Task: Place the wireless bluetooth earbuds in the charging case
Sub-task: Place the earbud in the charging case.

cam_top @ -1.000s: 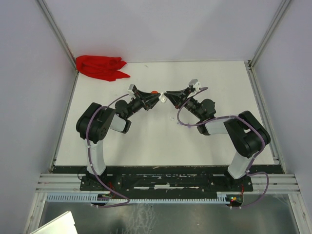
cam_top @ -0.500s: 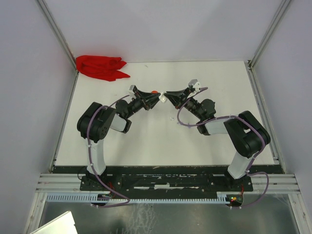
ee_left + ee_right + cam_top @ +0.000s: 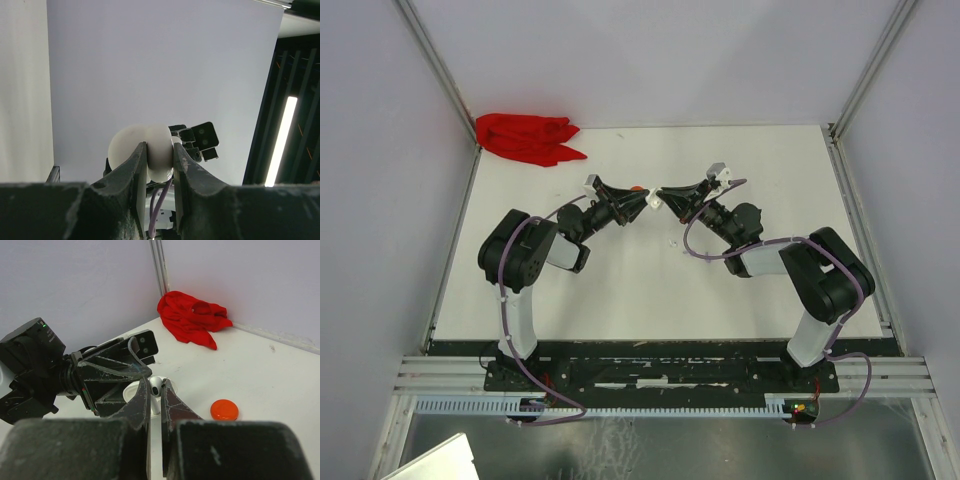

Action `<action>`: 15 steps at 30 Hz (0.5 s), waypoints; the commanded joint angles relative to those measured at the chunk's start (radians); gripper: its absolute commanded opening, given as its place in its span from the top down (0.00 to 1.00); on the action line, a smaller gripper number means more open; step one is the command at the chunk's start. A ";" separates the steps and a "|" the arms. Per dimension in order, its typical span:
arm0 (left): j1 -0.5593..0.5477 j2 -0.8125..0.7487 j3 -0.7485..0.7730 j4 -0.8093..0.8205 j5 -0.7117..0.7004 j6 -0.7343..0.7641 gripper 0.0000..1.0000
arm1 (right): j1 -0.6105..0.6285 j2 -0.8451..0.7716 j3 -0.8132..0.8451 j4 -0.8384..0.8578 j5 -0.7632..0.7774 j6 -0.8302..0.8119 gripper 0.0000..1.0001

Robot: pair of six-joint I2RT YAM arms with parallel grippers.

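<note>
Little has shifted: left gripper (image 3: pixel 160 150) jaws pinch the charging case (image 3: pixel 134 146); right gripper (image 3: pixel 155 385) jaws pinch the whitish earbud (image 3: pixel 155 389), just opposite it.

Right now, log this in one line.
left gripper: shut on charging case | right gripper: shut on whitish earbud | grippers facing, tips close
</note>
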 commanded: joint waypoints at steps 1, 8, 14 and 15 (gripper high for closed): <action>-0.003 -0.024 0.024 0.201 0.012 -0.033 0.97 | -0.005 -0.003 -0.006 0.065 -0.006 -0.012 0.99; -0.003 -0.033 0.013 0.202 0.011 -0.033 0.97 | -0.005 -0.002 0.000 0.064 -0.008 -0.007 0.99; -0.003 -0.041 0.031 0.202 -0.002 -0.044 0.97 | -0.004 -0.003 -0.002 0.064 -0.008 -0.002 0.99; -0.003 -0.041 0.033 0.201 -0.004 -0.046 0.97 | -0.005 -0.005 -0.004 0.064 -0.006 -0.003 0.99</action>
